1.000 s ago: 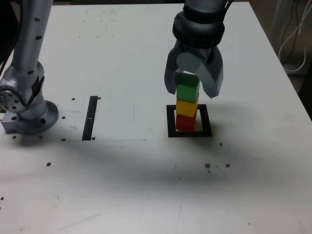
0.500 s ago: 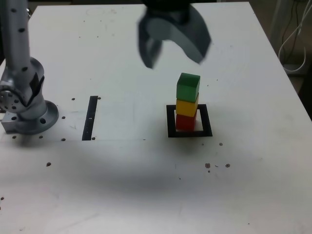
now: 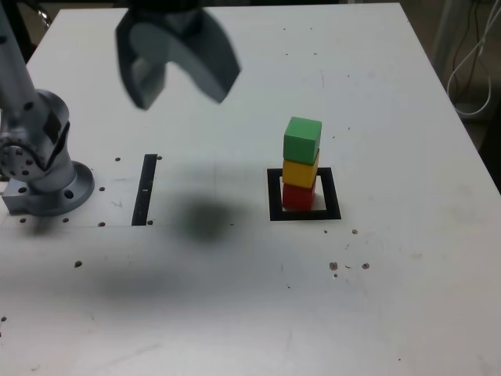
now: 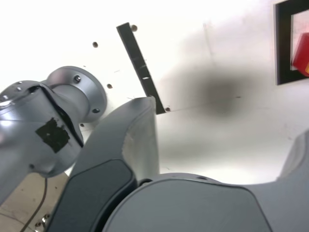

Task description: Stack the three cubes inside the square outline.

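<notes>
Overhead, gripper: the gripper (image 3: pixel 178 86) hung high over the table (image 3: pixel 407 258) toward the exterior view's left, jaws spread wide, holding nothing.
Stack: 3 cubes stood in 1 column, red cube (image 3: pixel 297 196) at the bottom, yellow cube (image 3: pixel 300 171) on it, green cube (image 3: pixel 302 139) on top, turned slightly askew.
Outline: the square outline (image 3: pixel 274 196) framed the red cube's base.
Stack versus gripper: well apart, the column lower and toward the exterior view's right.
Strip: a narrow black strip (image 3: pixel 145 189) lay between the arm base (image 3: pixel 43 168) and the outline.
</notes>
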